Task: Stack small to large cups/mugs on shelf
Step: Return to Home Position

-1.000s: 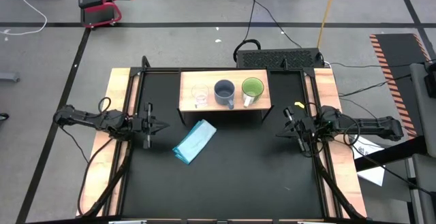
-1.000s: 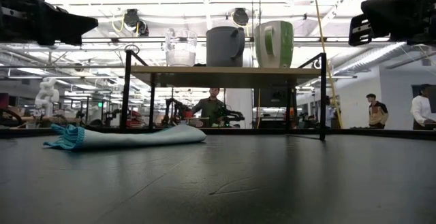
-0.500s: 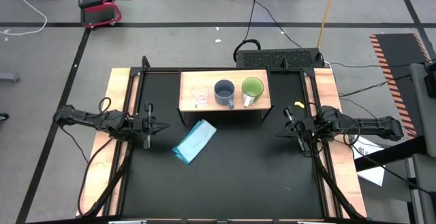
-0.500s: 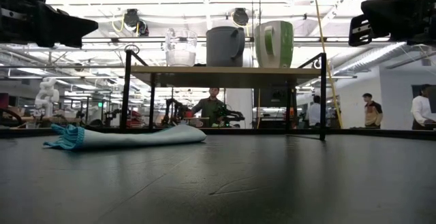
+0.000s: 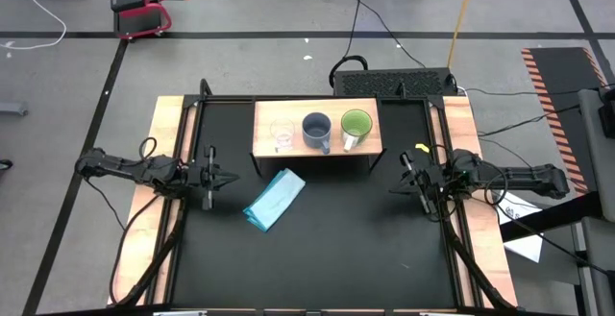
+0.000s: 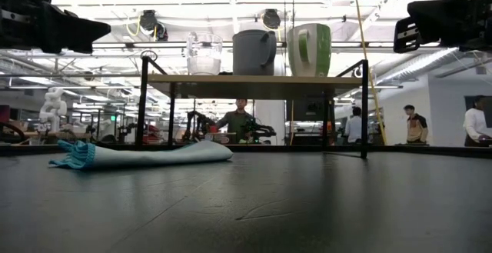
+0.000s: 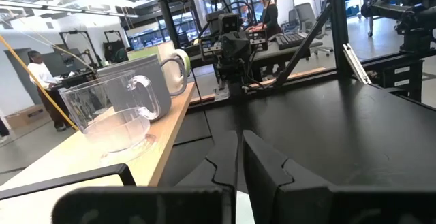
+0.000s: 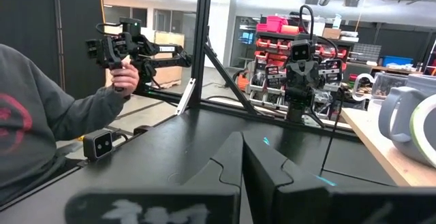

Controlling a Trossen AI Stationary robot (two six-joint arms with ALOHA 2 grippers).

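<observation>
On the light-wood shelf (image 5: 317, 149) at the table's far middle stand three vessels in a row on their bases: a clear glass cup (image 5: 281, 135) on the left, a grey-blue mug (image 5: 317, 131) in the middle, a lime-green mug with a white handle (image 5: 356, 127) on the right. They also show in the low view: the glass cup (image 6: 204, 54), the grey-blue mug (image 6: 254, 51), the green mug (image 6: 308, 49). My left gripper (image 5: 227, 178) is shut and empty at the table's left side. My right gripper (image 5: 394, 190) is shut and empty at the right side.
A light blue folded cloth (image 5: 275, 199) lies on the black table in front of the shelf, left of centre. Wooden strips (image 5: 163, 143) run along the table's sides. In the right wrist view a person's sleeve (image 8: 41, 122) and hand hold a device beyond the table.
</observation>
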